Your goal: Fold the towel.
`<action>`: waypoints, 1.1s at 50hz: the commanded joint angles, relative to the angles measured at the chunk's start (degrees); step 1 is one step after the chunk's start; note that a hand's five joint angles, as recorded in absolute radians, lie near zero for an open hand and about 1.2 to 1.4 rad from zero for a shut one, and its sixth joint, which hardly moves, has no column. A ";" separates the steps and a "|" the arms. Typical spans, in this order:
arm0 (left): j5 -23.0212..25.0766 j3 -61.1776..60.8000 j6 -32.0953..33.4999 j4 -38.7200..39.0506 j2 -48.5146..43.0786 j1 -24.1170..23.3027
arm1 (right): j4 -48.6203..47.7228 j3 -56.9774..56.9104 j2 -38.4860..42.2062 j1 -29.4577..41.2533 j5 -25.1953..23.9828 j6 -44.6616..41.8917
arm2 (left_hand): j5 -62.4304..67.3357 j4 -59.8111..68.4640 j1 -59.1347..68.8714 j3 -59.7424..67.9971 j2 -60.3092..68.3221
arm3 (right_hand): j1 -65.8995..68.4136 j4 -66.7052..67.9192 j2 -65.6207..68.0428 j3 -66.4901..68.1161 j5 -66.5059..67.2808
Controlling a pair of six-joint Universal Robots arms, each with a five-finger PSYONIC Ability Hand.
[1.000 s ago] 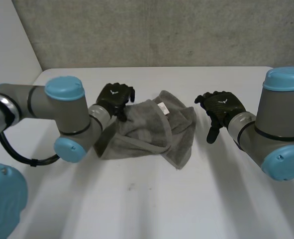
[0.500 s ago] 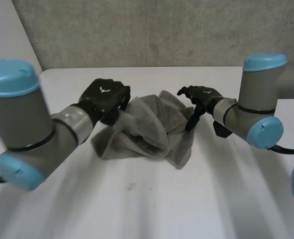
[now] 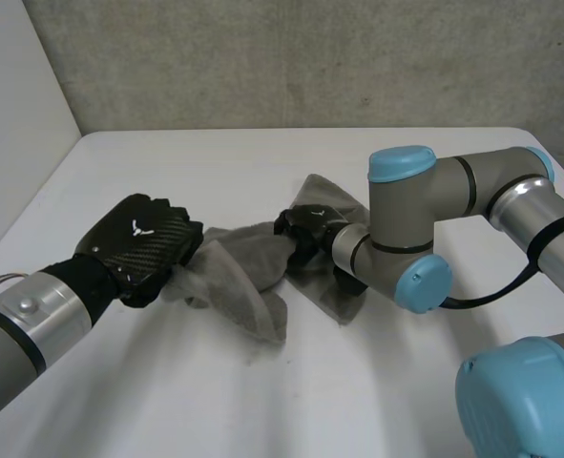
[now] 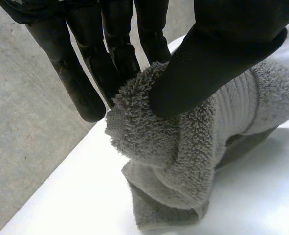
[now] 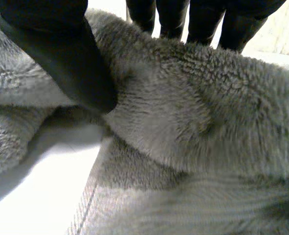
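Head view: white table [image 3: 262,401], concrete wall [image 3: 310,57] behind, left hand [image 3: 143,243] and right hand [image 3: 305,227] pinching towel [image 3: 243,286].

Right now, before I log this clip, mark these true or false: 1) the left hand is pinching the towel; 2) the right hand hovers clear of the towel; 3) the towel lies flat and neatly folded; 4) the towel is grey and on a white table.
1) True: the left hand pinches the towel between its thumb and fingers, as the left wrist view shows.
2) False: the right hand also pinches a fold of the towel.
3) False: the towel is bunched and crumpled, drawn out between the two hands.
4) True: it is grey and rests on the white table.
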 commanded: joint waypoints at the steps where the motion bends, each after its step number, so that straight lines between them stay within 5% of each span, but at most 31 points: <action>1: 0.83 4.75 5.50 2.19 -4.82 4.12 | -2.67 -3.65 -4.96 -1.49 4.42 -12.19 | 11.83 10.29 13.96 10.50 10.37 | 11.40 20.47 20.37 20.43 20.92; 7: 0.57 22.38 5.96 7.98 -12.47 0.27 | -13.45 -6.99 -13.30 -3.78 3.73 -23.48 | 11.83 10.29 13.96 10.50 10.37 | 11.40 20.47 20.37 20.43 20.92; 12: -0.31 31.38 1.50 15.54 -14.15 -2.73 | -23.41 -3.85 -21.38 -4.13 1.01 -23.40 | 11.83 10.29 13.96 10.50 10.37 | 11.40 20.47 20.37 20.43 20.92; 16: -1.63 31.58 -2.92 18.11 -14.07 -3.35 | -22.37 0.65 -25.54 -4.22 -1.63 -23.32 | 11.83 10.29 13.96 10.50 10.37 | 11.40 20.47 20.37 20.43 20.92; 22: -1.81 22.03 -7.14 18.37 -11.79 -3.79 | -4.59 7.15 -27.47 -5.53 -7.07 -24.54 | 11.83 10.29 13.96 10.50 10.37 | 11.40 20.47 20.37 20.43 20.92; 28: -1.20 11.47 -7.05 18.73 -9.76 -3.35 | 17.75 4.70 -24.41 -8.44 -7.44 -33.13 | 11.83 10.29 13.96 10.50 10.37 | 11.40 20.47 20.37 20.43 20.92; 39: -0.93 3.01 -6.96 19.25 -16.24 -4.58 | 24.74 -0.32 -14.21 -9.76 -7.00 -37.47 | 11.83 10.29 13.96 10.50 10.37 | 11.40 20.47 20.37 20.43 20.92; 41: -0.67 3.53 -6.96 19.25 -18.61 -5.37 | 24.47 -0.41 -13.06 -9.76 -7.08 -37.47 | 11.83 10.29 13.96 10.50 10.37 | 4.73 13.80 13.70 13.76 14.25; 42: -0.49 4.15 -6.96 19.25 -20.55 -5.90 | 24.21 -1.19 -11.75 -9.76 -7.00 -37.29 | 11.83 10.29 13.96 10.50 10.37 | -24.08 -15.01 -15.11 -15.05 -14.56; 43: -0.49 4.15 -6.96 19.25 -20.57 -5.90 | 24.21 -1.20 -11.74 -9.76 -7.00 -37.29 | 11.83 10.29 13.96 10.50 10.37 | -24.37 -15.30 -15.40 -15.34 -14.84; 44: -0.40 5.11 -6.96 19.25 -22.05 -6.16 | 23.86 -1.37 -10.96 -9.76 -6.56 -36.68 | 8.52 6.98 10.65 7.19 7.06 | -49.18 -40.11 -40.21 -40.15 -39.66; 45: -0.66 6.51 -6.96 19.17 -22.94 -6.16 | 23.42 -1.55 -10.60 -9.67 -5.95 -36.33 | -9.33 -10.88 -7.20 -10.66 -10.79 | -58.60 -49.53 -49.63 -49.57 -49.08; 46: -0.67 6.53 -6.96 19.16 -22.94 -6.16 | 23.42 -1.55 -10.60 -9.67 -5.94 -36.32 | -9.51 -11.05 -7.38 -10.84 -10.97 | -58.60 -49.53 -49.63 -49.57 -49.08; 48: -1.02 9.15 -7.05 18.38 -23.21 -6.17 | 22.55 -1.20 -11.03 -9.85 -5.15 -34.32 | -32.78 -34.32 -30.65 -34.11 -34.24 | -58.60 -49.53 -49.63 -49.57 -49.08; 52: -1.28 10.74 -7.57 18.11 -22.16 -5.90 | 21.23 -0.41 -12.96 -10.11 -4.98 -29.85 | -55.32 -56.86 -53.19 -56.65 -56.78 | -58.60 -49.53 -49.63 -49.57 -49.08; 55: -1.19 11.62 -7.84 16.62 -19.97 -6.51 | 19.04 2.82 -16.82 -11.33 -4.89 -25.01 | -57.95 -59.50 -55.83 -59.28 -59.41 | -58.60 -49.53 -49.63 -49.57 -49.08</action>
